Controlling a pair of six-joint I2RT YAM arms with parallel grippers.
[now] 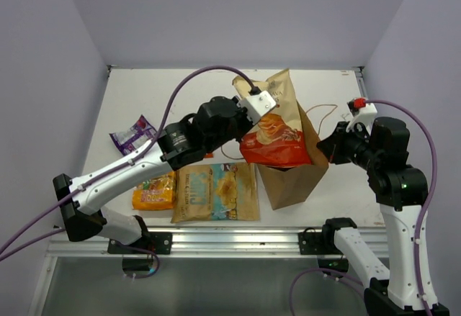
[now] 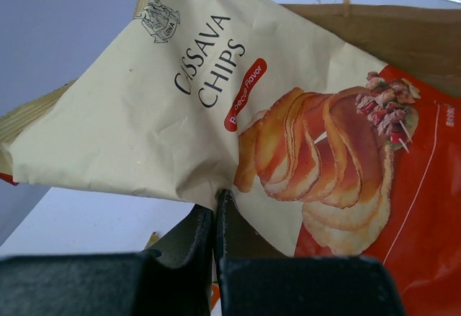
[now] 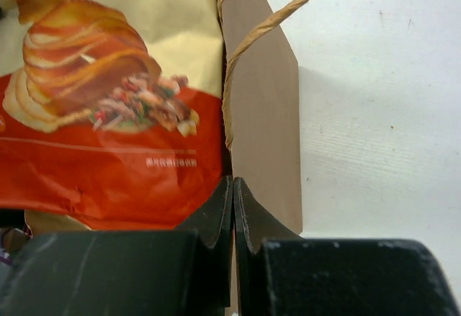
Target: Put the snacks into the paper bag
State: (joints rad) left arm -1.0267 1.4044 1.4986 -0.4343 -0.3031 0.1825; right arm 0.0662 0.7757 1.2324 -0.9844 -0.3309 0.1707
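A red-and-cream cassava chips packet [image 1: 277, 136] hangs over the mouth of the brown paper bag [image 1: 295, 179]. My left gripper [image 1: 251, 123] is shut on the packet's left edge, and the pinch shows in the left wrist view [image 2: 215, 199] under the packet [image 2: 216, 93]. My right gripper [image 1: 326, 147] is shut on the bag's right rim; in the right wrist view it [image 3: 233, 184] clamps the bag wall [image 3: 266, 114] below the twine handle [image 3: 266, 24]. On the table lie a purple snack [image 1: 133, 134], an orange-yellow snack [image 1: 155, 190] and a large tan-and-blue snack [image 1: 216, 192].
The white table [image 1: 180, 100] has grey walls on three sides. A metal rail [image 1: 230, 240] runs along the near edge by the arm bases. Purple cables loop over both arms.
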